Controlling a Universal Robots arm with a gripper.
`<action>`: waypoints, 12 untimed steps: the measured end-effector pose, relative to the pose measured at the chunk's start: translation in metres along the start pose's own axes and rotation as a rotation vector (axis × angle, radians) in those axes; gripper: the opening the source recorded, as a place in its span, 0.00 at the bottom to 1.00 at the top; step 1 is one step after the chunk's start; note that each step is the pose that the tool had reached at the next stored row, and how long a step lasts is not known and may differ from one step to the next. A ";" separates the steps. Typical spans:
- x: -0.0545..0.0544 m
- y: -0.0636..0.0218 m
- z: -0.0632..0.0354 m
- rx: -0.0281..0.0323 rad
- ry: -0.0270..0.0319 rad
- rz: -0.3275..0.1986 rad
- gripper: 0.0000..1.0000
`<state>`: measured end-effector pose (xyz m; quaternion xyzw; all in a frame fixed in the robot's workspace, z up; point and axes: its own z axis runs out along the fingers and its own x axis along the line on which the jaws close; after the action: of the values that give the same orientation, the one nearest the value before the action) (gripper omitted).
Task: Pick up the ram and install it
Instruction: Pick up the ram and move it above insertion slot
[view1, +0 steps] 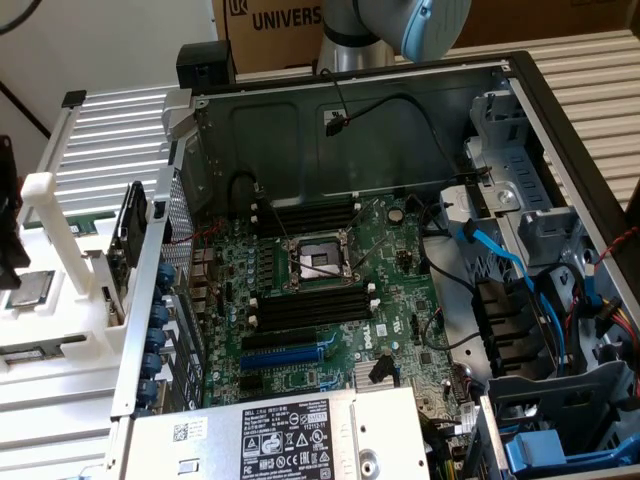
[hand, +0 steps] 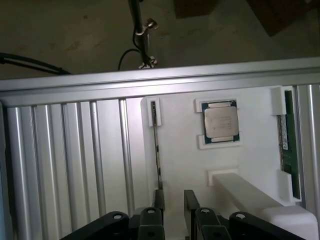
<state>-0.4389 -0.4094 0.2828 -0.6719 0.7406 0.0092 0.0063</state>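
In the wrist view the ram (hand: 288, 140), a long thin dark green stick with a small pale label, rests in a white holder at the side of a white tray (hand: 180, 150). My gripper (hand: 174, 201) hangs over the tray with its two black fingers (hand: 159, 199) apart and nothing between them. A thin dark strip (hand: 157, 145), seen edge-on in a white slot, ends right by one finger. In the exterior view the black memory slots (view1: 305, 305) lie on the green motherboard (view1: 400, 260) inside the open computer case.
A processor chip (hand: 220, 123) sits in a white pocket on the tray. Ribbed aluminium rails (hand: 75, 160) border the tray. The case holds blue cables (view1: 500, 255), a processor socket (view1: 318, 258), a blue expansion slot (view1: 300, 352) and a power supply (view1: 290, 435). The arm's joint (view1: 415, 22) is behind it.
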 end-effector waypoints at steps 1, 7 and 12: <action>0.000 0.0000 0.0008 0.0000 0.0000 0.000 0.31; 0.002 -0.0002 0.0070 -0.0001 0.0001 0.000 0.31; 0.003 -0.0003 0.0113 0.0001 0.0000 0.000 0.31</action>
<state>-0.4389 -0.4124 0.2714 -0.6718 0.7406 0.0092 0.0063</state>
